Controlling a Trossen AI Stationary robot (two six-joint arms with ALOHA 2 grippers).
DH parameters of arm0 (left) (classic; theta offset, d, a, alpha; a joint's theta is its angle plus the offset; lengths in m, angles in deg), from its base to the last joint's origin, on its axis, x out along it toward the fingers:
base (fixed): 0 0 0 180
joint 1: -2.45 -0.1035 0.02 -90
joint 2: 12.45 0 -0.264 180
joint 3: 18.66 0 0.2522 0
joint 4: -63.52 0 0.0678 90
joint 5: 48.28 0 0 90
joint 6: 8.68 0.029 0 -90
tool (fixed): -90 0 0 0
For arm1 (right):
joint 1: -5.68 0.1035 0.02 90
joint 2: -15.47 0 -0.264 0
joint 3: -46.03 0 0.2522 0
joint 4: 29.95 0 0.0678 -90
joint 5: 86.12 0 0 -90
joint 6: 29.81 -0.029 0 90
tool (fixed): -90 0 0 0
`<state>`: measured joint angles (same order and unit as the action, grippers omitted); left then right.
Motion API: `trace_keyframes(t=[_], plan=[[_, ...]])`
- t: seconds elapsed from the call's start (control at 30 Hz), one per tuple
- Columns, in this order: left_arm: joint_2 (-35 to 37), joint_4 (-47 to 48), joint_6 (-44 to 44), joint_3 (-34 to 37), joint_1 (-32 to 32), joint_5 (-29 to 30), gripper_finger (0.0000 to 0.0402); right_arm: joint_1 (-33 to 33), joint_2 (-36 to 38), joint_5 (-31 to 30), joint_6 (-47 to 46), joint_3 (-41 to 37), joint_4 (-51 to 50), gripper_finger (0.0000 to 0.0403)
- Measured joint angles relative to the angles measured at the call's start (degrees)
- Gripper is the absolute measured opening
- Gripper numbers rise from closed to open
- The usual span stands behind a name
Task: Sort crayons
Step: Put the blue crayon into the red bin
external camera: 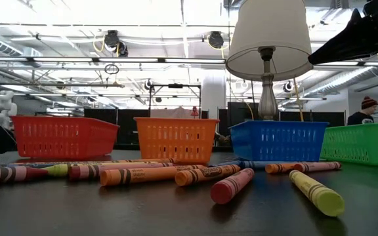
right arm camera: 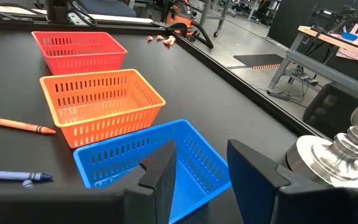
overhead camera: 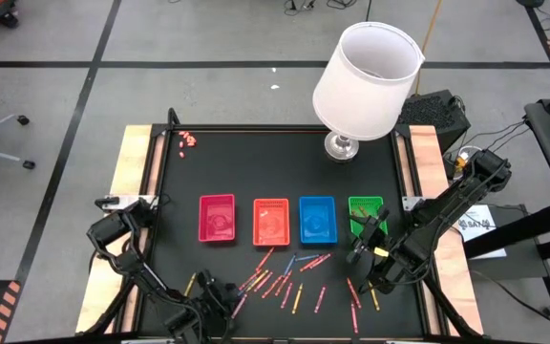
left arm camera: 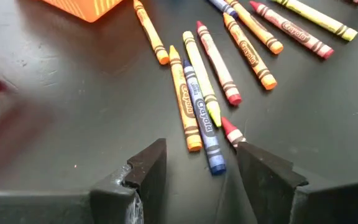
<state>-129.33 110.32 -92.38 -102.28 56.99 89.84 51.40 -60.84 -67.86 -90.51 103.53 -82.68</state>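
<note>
Several crayons (overhead camera: pixel 285 277) lie flat and scattered on the black table near its front edge, red, orange, yellow, pink and blue. My left gripper (left arm camera: pixel 201 149) hovers open at the pile's left end (overhead camera: pixel 220 291). A blue crayon's end (left arm camera: pixel 215 163) lies between its fingers and a red crayon's tip (left arm camera: pixel 230 130) beside one finger. My right gripper (right arm camera: pixel 201 155) stands open and holds nothing. It is raised by the green basket (overhead camera: pixel 366 203) and looks out over the blue basket (right arm camera: pixel 166 155).
Red (overhead camera: pixel 217 198), orange (overhead camera: pixel 271 202), blue (overhead camera: pixel 317 200) and green baskets stand in a row mid-table. A white-shaded lamp (overhead camera: pixel 366 81) stands on its base (overhead camera: pixel 340 145) at the far right. Tiny pink bits (overhead camera: pixel 188 140) lie at the far left corner.
</note>
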Motion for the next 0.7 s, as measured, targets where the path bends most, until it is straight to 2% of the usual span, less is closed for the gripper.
trace_keyframes(t=[0.37, 0.7], plan=[[-3.57, -1.81, -0.03, -0.07, 0.09, 0.35, 0.0196, 0.00, 0.00, 0.01, -0.03, -0.01, 0.01, 0.0128], [-4.04, -2.30, -0.01, -0.09, 0.01, 0.89, 0.0195, 0.00, 0.00, 0.01, -0.05, -0.01, 0.03, 0.0128]])
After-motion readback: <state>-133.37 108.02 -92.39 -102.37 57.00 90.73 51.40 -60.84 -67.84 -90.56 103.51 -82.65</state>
